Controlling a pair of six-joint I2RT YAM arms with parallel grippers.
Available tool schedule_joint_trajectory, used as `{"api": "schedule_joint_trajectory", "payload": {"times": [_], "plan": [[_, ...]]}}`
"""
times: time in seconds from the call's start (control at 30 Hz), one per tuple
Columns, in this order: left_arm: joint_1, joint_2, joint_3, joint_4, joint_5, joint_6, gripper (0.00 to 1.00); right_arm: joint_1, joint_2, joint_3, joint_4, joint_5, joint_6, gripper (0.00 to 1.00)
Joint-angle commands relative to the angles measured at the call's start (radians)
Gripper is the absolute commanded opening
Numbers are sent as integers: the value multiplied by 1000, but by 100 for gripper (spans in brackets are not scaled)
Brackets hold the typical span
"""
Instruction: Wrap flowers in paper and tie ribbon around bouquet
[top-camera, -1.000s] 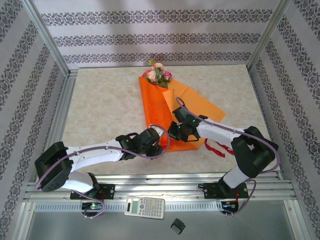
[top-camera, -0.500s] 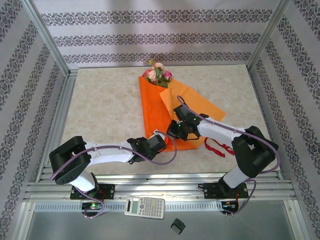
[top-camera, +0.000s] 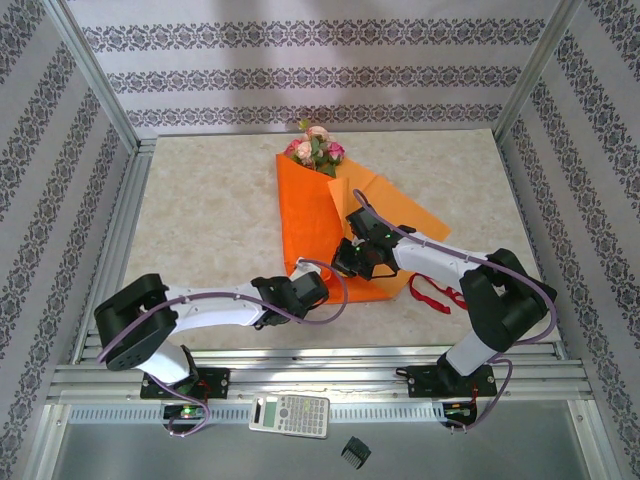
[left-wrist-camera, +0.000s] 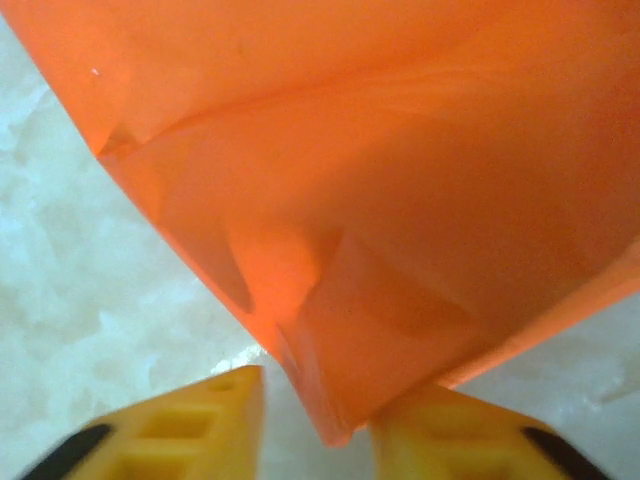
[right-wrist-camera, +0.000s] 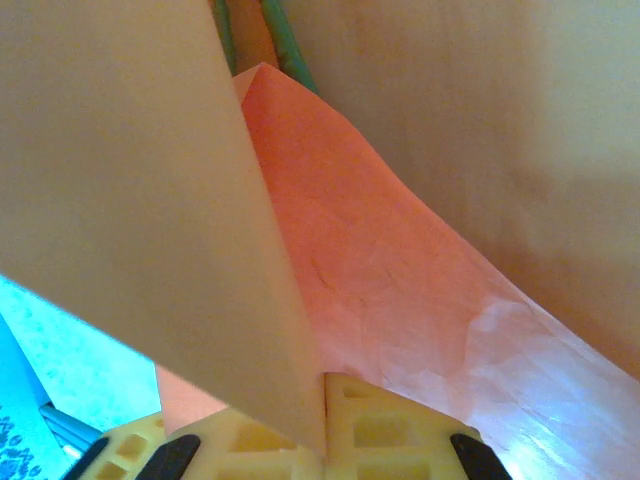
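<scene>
The paper (top-camera: 310, 220) lies mid-way across the table (top-camera: 200, 220), with the flowers (top-camera: 315, 148) toward the far edge. The right gripper (right-wrist-camera: 322, 425) pinches 1 fold. The left gripper (left-wrist-camera: 315, 425) stands parted around the near corner (unpinched). Close squarely there, then roll snugly.

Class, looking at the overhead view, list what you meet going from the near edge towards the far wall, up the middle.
small black ridged plastic piece → white calculator → left gripper → pink and cream roses
</scene>
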Motion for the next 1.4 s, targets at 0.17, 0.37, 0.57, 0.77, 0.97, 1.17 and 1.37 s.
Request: {"api": "schedule_joint_trajectory", "payload": {"times": [0.17,0.37,0.57,0.77,0.97,1.17,1.37], "plan": [[62,-391,-23,-181,88,-354,55,55,63,44,49,-59,4,0],[334,-459,-125,-42,378,-488,57,107,134,112,55,-62,0,0],[403,-321,-66,25,494,-481,52,115,163,135,36,-65,-21,0],[422,-309,-81,77,501,-542,48,110,121,144,8,-32,6,32],[435,-382,-153,115,528,-532,41,116,7,129,-43,49,176,48],[439,-444,-162,44,532,-447,52,164,-97,101,-48,165,196,45],[435,-488,-160,8,587,-353,57,186,-116,-6,-1,156,195,35]]}}
